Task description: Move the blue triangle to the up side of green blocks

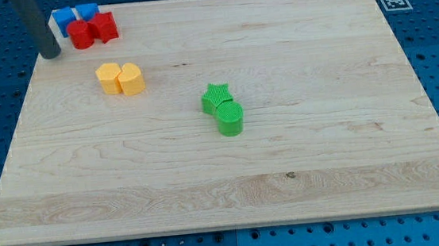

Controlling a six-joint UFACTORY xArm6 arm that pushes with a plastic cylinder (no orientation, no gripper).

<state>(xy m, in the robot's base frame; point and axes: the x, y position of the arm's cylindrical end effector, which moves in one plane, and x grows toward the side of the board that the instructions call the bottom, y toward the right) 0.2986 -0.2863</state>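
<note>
Two blue blocks sit at the view's top left: one (62, 20) on the left and one (87, 10) to its right; I cannot tell which is the triangle. Two red blocks (80, 35) (104, 27) touch them just below. A green star (216, 98) and a green cylinder (229, 118) touch each other near the board's middle. My tip (51, 53) is at the board's left edge, just left of and below the blue and red cluster, apart from it.
Two yellow blocks (109, 77) (130, 79) sit side by side below the red ones, left of the green pair. The wooden board (303, 163) lies on a blue perforated table. A marker tag (393, 1) is at the top right.
</note>
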